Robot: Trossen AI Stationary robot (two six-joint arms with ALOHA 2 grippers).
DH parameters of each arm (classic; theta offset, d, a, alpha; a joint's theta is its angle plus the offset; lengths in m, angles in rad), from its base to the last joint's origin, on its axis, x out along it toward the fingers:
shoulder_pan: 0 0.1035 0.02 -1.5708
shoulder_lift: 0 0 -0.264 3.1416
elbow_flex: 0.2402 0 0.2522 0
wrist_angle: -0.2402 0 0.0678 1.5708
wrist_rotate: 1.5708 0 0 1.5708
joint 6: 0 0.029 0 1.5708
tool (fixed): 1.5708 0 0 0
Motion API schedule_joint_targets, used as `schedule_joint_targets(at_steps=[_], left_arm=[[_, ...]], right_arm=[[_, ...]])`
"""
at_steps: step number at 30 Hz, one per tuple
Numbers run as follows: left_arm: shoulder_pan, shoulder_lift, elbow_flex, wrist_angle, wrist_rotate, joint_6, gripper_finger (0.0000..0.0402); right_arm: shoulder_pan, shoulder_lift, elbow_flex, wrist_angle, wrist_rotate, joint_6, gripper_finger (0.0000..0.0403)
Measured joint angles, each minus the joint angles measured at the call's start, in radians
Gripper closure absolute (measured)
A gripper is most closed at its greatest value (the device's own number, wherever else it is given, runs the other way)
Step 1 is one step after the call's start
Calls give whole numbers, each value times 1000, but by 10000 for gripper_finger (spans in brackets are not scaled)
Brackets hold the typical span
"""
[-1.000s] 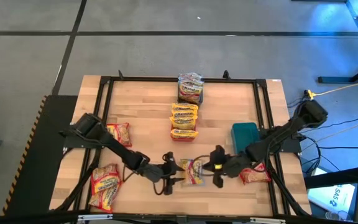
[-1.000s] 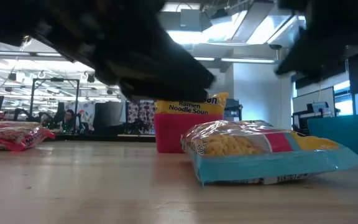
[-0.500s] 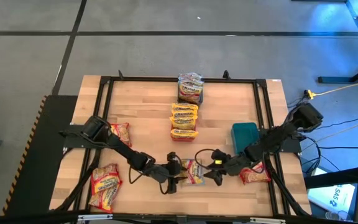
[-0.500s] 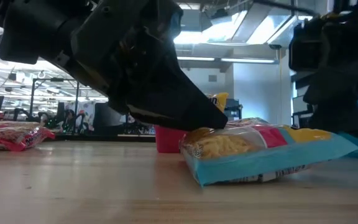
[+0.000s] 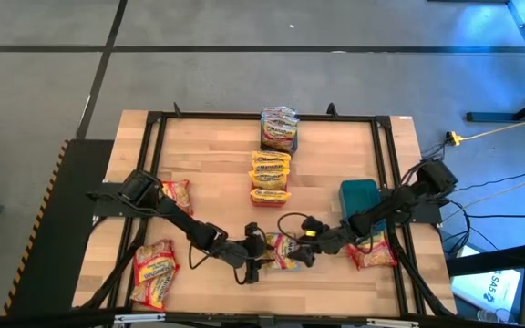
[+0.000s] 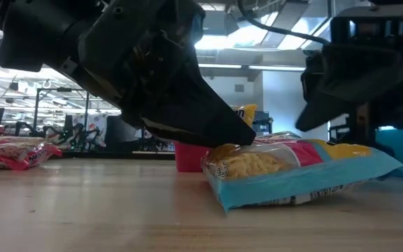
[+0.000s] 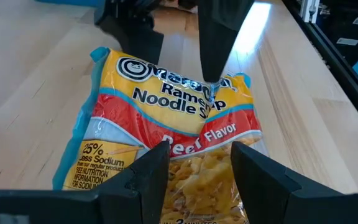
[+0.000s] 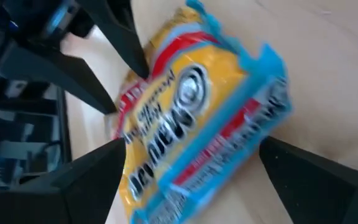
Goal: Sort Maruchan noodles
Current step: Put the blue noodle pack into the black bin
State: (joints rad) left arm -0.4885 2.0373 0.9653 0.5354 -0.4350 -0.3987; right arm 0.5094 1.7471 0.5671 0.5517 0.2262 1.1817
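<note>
Wooden counter point(image 5: 208, 155) from above: teal bin point(image 5: 359, 196), contents unseen; blue-edged noodle packet point(image 5: 282, 251) lies between both pincers. Low view: red bin point(image 6: 189, 155) holds a packet. Left wrist view: left pincer point(image 7: 194, 165) straddles the packet, label "Beef Flavor". Right wrist view: right pincer point(image 8: 191, 171) spread wide, empty.

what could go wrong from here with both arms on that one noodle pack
Both pincers crowd the same noodle pack near the table's front edge. The left pincer straddles one end while the right pincer, wide open, faces the other end, so the fingers could collide. The crinkly pack lies loose on the table and may slide or tear if both pull.
</note>
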Motion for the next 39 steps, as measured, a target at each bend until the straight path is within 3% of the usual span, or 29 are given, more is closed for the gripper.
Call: schedule_joint_targets(at_steps=[14,24,30,34,39], left_arm=[[3,-9,-2,16,29,16,232],[-68,-186,-2,-319,-38,-62,232],[-87,-141,-5,-380,-49,-123,232],[-62,-74,-6,-292,-46,-109,232],[-35,-44,-6,-232,-37,-84,232]], right_arm=[[-16,144,129,72,17,-129,39],[-15,145,129,79,22,-163,166],[-16,145,129,97,30,-170,228],[-23,145,129,105,34,-184,234],[-35,144,144,102,17,-198,200]])
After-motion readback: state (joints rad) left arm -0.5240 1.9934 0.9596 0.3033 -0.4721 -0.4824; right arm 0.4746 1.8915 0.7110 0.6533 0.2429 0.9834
